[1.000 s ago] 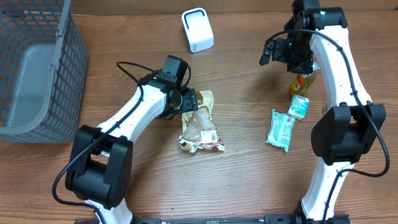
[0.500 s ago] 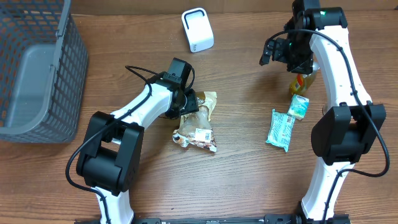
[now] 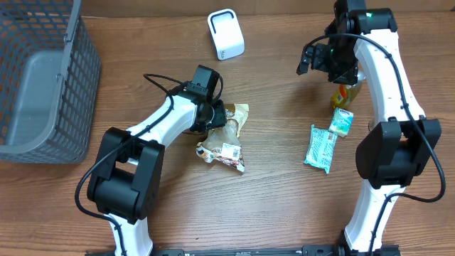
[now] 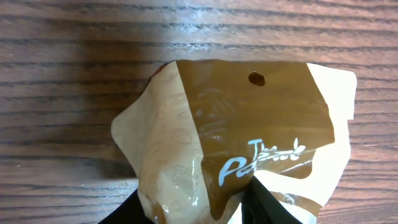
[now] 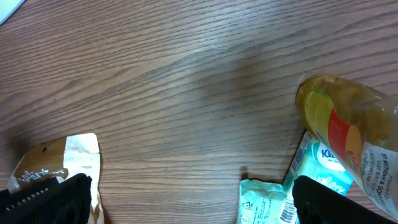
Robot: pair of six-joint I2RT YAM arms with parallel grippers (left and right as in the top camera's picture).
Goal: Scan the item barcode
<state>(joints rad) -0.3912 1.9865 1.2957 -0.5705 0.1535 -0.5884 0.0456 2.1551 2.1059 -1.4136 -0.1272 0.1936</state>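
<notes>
The item is a brown-and-cream snack bag (image 3: pixel 226 139) lying mid-table, with a white barcode label (image 3: pixel 232 151) near its lower end. My left gripper (image 3: pixel 217 117) is on the bag, below its top edge. In the left wrist view the bag (image 4: pixel 236 124) is pinched between the two black fingers, and the left gripper (image 4: pixel 196 208) is shut on it. The white scanner (image 3: pixel 226 34) stands at the back of the table. High at the back right, my right gripper (image 3: pixel 313 60) hangs open and holds nothing, as the right wrist view shows (image 5: pixel 199 199).
A grey mesh basket (image 3: pixel 43 78) fills the back left corner. On the right lie a yellow bottle (image 3: pixel 345 92), a small tissue pack (image 3: pixel 342 121) and a green packet (image 3: pixel 321 148). The left arm's cable loops above the bag.
The left gripper has closed onto the bag. The bag has swung, its lower end shifting left and toward the arm. The right arm has stayed still.
</notes>
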